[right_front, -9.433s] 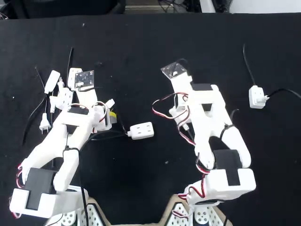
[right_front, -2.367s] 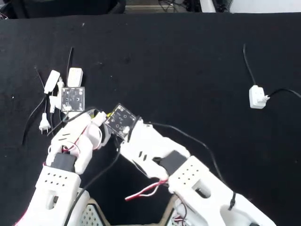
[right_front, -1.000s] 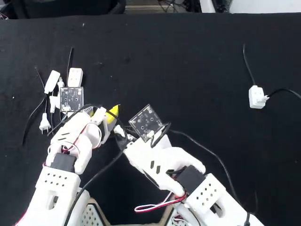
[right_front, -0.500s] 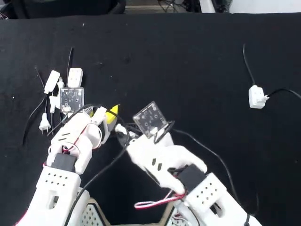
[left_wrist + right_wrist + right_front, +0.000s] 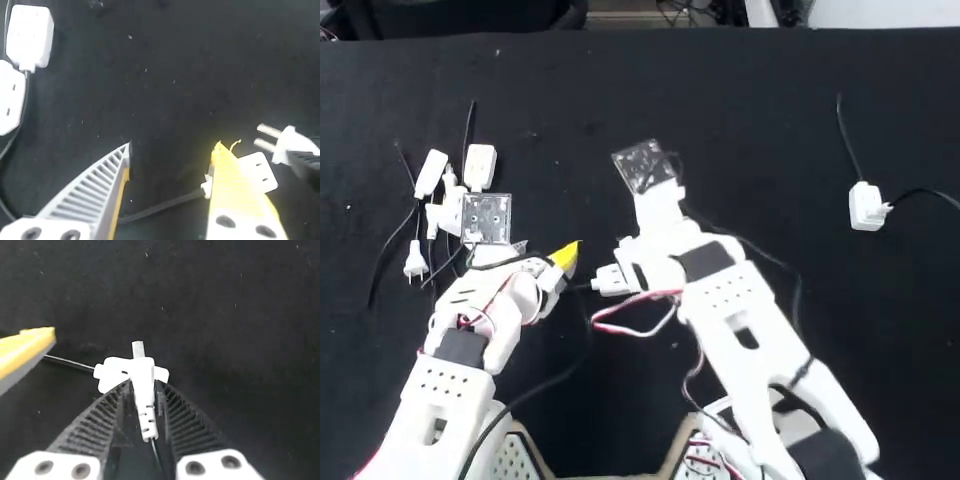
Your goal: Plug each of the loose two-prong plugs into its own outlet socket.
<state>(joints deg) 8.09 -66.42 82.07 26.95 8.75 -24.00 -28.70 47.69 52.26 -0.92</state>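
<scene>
My right gripper (image 5: 142, 385) is shut on a white two-prong plug (image 5: 134, 369), its prongs pointing away from the wrist. In the high view this plug (image 5: 605, 280) is mostly hidden under the right arm near the table's middle. My left gripper (image 5: 172, 147) is open, with nothing between its grey and yellow fingers. The held plug (image 5: 285, 145) lies just beyond the yellow finger (image 5: 235, 180). From above, the left gripper (image 5: 542, 258) sits close beside the right gripper (image 5: 612, 280). White outlet sockets (image 5: 480, 160) lie grouped at the far left, two of them also being outlet sockets (image 5: 27, 30) in the left wrist view.
A loose plug (image 5: 415, 262) with a thin black cord lies at the left edge of the cluster. Another white socket (image 5: 867, 205) with cords sits far right. Black cables run under both arms near the front. The table (image 5: 750, 90) is black cloth.
The right arm has swung up and straightened, its wrist board moving toward the table's far side, still holding the plug. The left gripper has risen a little.
</scene>
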